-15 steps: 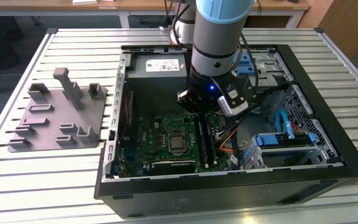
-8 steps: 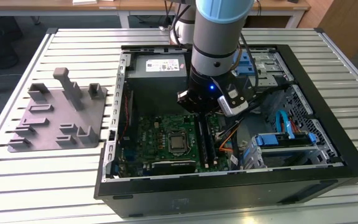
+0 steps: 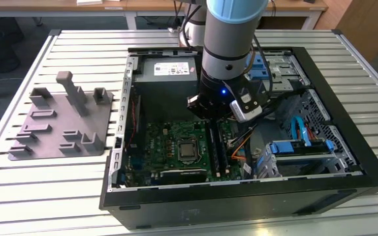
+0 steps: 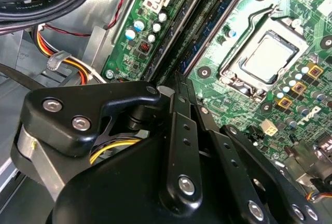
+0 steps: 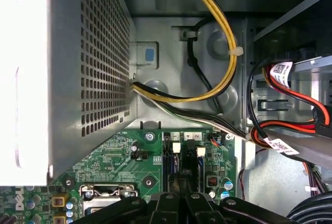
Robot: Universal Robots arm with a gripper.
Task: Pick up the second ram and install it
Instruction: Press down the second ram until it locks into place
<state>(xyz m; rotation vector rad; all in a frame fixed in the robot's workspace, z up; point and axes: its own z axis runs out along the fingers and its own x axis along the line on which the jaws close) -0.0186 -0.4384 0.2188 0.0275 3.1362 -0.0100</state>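
Black gripper [image 4: 179, 81] links crowd the near part of both wrist views, fingers pressed together over the narrow black slots [image 5: 180, 159]; whether they pinch the second ram [image 4: 207, 24] is unclear, since a dark stick apparently lies in a slot. Beyond, green motherboard [image 5: 109, 156] and grey power-supply box [image 5: 78, 68], its far side cut off.

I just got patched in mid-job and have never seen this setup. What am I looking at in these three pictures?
The exterior view shows a robot arm reaching down into an open computer case lying on a slatted table. A grey plastic holder sits to the exterior view's left of the case. The two wrist views come from cameras riding on the arm. Both show the gripper directly over the black memory slots on the green motherboard, beside the processor socket. The fingers sit close together; I cannot tell whether a memory stick is between them.
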